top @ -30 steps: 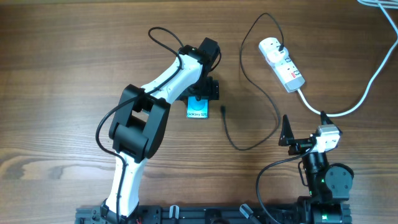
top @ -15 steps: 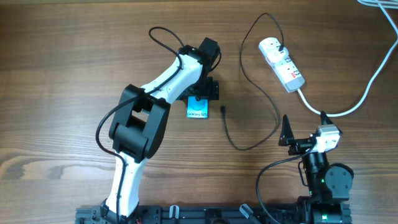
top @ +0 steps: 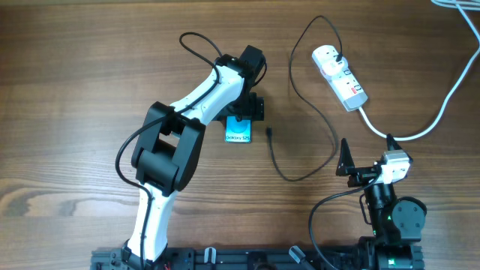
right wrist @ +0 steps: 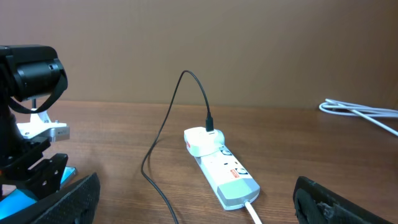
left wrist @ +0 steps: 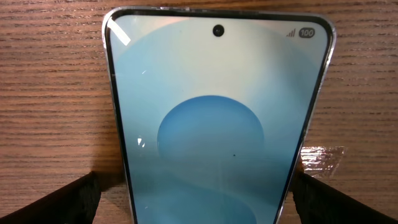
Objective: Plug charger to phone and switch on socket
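Note:
The phone (top: 238,133) lies flat on the table, cyan screen up, and fills the left wrist view (left wrist: 214,124). My left gripper (top: 246,112) is open over its far end, one finger (left wrist: 62,202) on each side, with small gaps to the phone's edges. The charger (top: 319,127), a thin black cable, runs from its plug in the socket (top: 340,76) round to a loose tip (top: 268,134) just right of the phone. My right gripper (top: 367,150) stands open and empty near the front right. It faces the socket (right wrist: 224,171) and the charger (right wrist: 163,130).
A thick white cord (top: 442,105) leaves the socket toward the back right corner. More white cable (right wrist: 360,112) lies at the far right. A bit of clear tape (left wrist: 320,158) sticks to the wood beside the phone. The left arm (right wrist: 31,93) stands left of the socket.

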You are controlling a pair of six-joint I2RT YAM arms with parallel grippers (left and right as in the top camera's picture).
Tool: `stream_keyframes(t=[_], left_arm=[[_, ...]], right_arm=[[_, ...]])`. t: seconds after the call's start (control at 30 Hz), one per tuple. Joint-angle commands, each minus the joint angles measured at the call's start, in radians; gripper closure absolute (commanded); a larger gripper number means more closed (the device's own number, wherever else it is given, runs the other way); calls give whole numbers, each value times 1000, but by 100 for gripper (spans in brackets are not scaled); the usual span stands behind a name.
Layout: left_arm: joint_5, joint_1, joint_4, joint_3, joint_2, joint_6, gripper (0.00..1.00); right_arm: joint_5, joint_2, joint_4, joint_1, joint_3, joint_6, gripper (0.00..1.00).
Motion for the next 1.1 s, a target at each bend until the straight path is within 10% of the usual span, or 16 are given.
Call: stream_keyframes(t=[0.0, 1.07], left_arm=[[-2, 9, 3, -2, 31, 19, 0], [-2, 9, 3, -2, 31, 19, 8]], right_arm=[[11, -7, 3, 4, -1, 7, 0], [11, -7, 3, 4, -1, 7, 0]])
